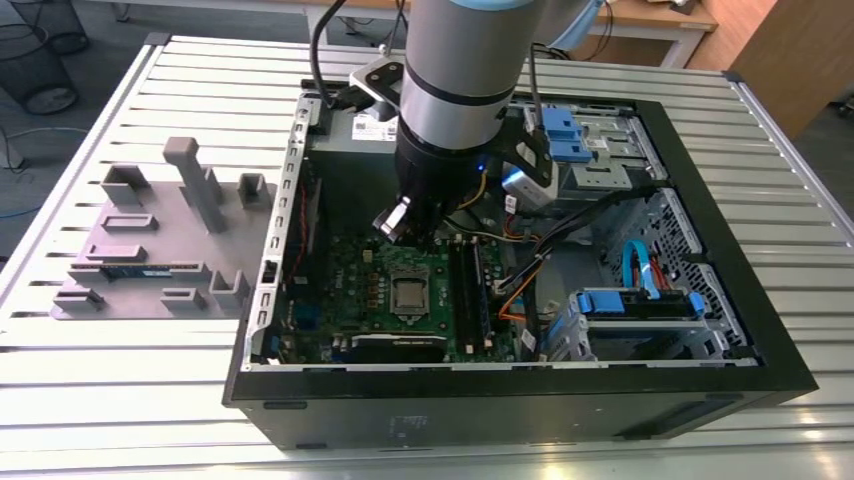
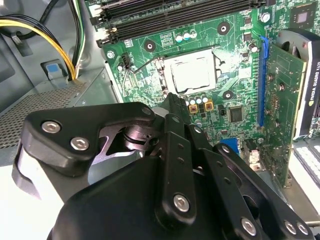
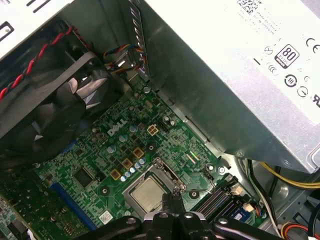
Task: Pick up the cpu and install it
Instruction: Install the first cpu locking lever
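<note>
**Chip seated in the socket, gripper above it**

Gripper hangs inside the open computer case, just above the green motherboard. We see the cpu lying flat in its square socket in both wrist views, its silvery-grey top facing up; it also shows in the exterior view, below the arm's wrist. The gripper's black fingers come together at their tips beside the socket's edge, and we see nothing held between them. They sit near the cpu without covering it.

Beside the socket, long dark memory slots run along the board, and a graphics card stands upright on the other side. We find the black case fan and the grey power supply in the first wrist view. On the slatted table, at the exterior view's left, stands a grey parts holder.
</note>
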`<state>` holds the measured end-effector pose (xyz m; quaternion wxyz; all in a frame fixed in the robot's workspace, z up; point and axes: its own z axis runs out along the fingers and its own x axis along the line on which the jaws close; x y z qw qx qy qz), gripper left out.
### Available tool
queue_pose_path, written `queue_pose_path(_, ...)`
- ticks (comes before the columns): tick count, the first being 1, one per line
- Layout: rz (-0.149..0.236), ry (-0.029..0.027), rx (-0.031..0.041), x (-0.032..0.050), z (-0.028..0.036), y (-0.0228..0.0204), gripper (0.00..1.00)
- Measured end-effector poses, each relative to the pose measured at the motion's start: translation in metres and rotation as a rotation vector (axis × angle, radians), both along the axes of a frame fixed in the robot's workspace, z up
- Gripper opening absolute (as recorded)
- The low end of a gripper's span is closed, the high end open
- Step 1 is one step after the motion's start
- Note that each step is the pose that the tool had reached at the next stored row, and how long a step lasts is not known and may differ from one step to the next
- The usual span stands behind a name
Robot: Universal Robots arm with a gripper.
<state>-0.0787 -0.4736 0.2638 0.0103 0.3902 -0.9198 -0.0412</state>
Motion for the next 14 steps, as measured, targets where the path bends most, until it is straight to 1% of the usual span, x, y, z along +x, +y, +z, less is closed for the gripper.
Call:
queue_pose_path(12,0.000,0.0000,0.0009,0.0000,0.0000,0.0000,0.11)
queue_pose_path(13,0.000,0.0000,0.0056,0.0000,0.0000,-0.0001,0.11)
queue_pose_path(14,0.000,-0.0001,0.0171,0.0001,-0.0001,-0.0001,0.11)
